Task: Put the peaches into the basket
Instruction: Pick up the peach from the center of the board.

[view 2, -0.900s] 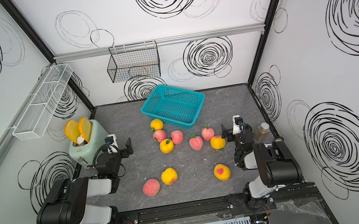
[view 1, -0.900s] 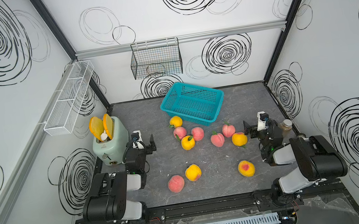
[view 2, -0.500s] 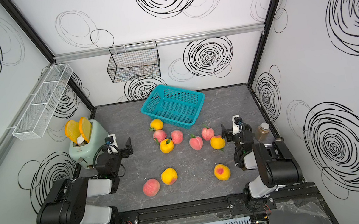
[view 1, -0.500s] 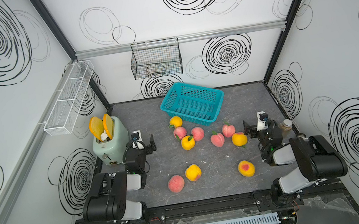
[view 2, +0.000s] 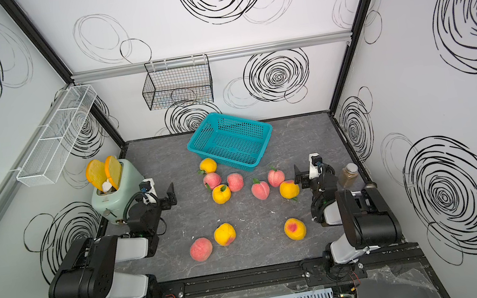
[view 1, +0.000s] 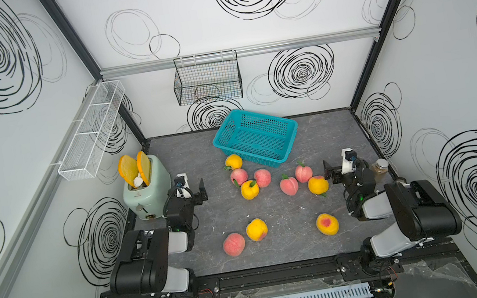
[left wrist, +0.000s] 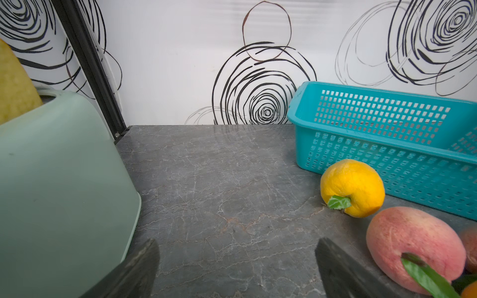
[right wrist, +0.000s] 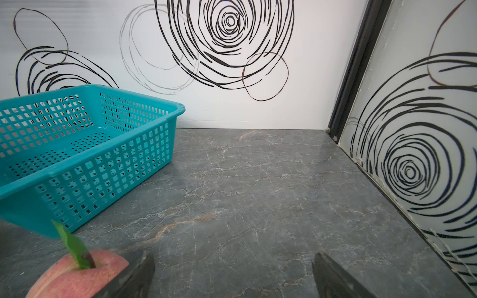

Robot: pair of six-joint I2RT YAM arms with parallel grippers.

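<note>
In both top views my left hand (view 1: 194,194) and my right hand (view 1: 338,173) sit low at either side of the worktop (view 1: 294,250). Both are spread wide with nothing between the fingers. The peaches (view 1: 249,189) all lie loose on the worktop between my hands, most of them bunched just in front of the basket (view 1: 256,140). The basket stands empty toward the back wall. I judge the peaches to be light toys: round, so they will roll if nudged, and the fuzzy pink ones probably less slippery than the smooth yellow ones. I would close across the widest middle and keep off the thin leaves. In the left wrist view my left hand is spread over bare worktop, with the toaster (left wrist: 51,180) close on one side. On the other side, a pink peach (left wrist: 415,247) lies just outside my finger. A yellow peach (left wrist: 352,187) sits beyond it, close against the basket wall. In the right wrist view my right hand is also spread and empty. A leafy pink peach (right wrist: 77,273) sits just outside one finger on the basket side; it may be touching, but the finger hides the contact.
</note>
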